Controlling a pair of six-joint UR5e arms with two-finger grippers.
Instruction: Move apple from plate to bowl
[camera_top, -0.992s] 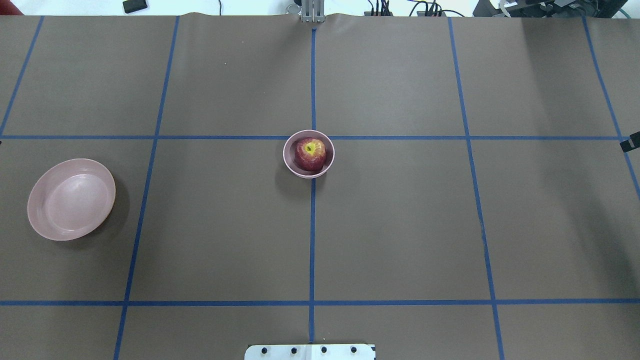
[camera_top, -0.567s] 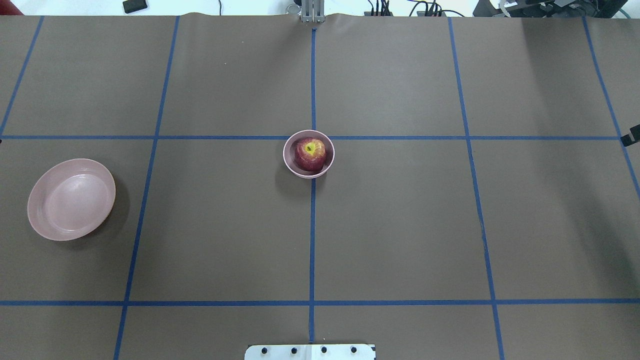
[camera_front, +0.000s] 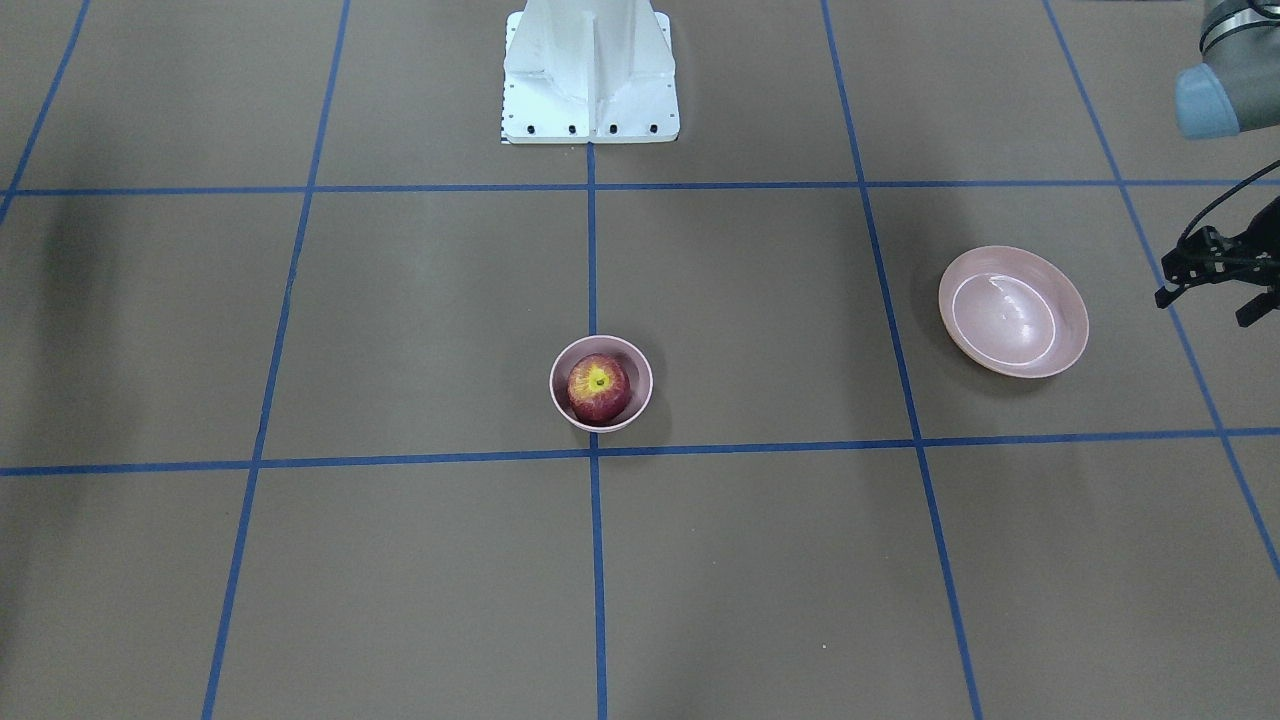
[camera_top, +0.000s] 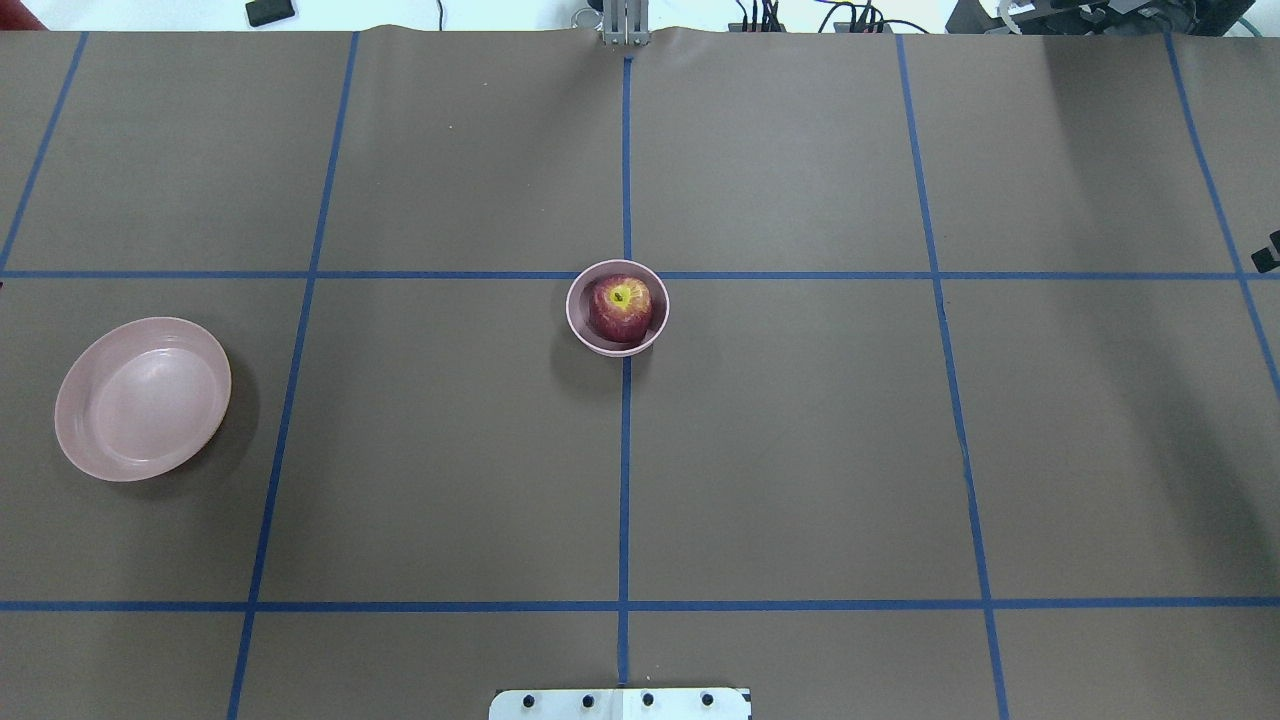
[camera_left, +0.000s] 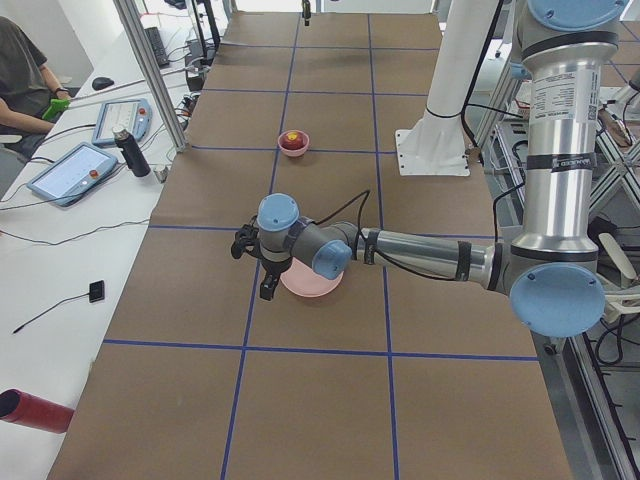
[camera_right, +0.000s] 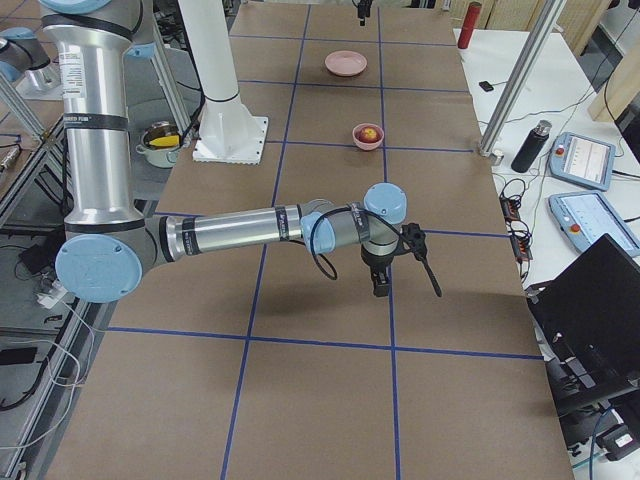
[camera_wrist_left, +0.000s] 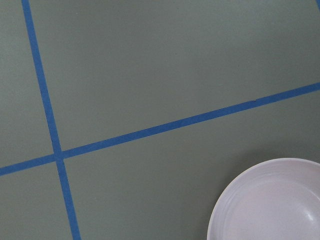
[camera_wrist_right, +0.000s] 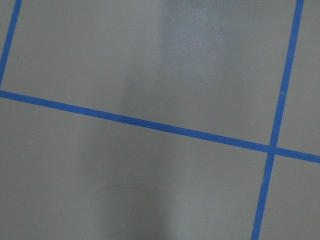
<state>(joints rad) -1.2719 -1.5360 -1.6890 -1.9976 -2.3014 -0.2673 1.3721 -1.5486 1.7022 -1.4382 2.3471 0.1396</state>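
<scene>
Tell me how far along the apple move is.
Looks done: the small dark red apple sits inside the small deep pink bowl, and the wide shallow pink plate is bare. Nothing is in hand: the left pincer hangs empty beside the plate, apart from it. No step seems left.

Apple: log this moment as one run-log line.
apple in bowl | plate empty | left gripper open, beside plate, holds nothing | right gripper open, holds nothing

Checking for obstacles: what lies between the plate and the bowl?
Nothing but bare brown table and one blue tape line between plate and bowl, in the overhead view.
</scene>
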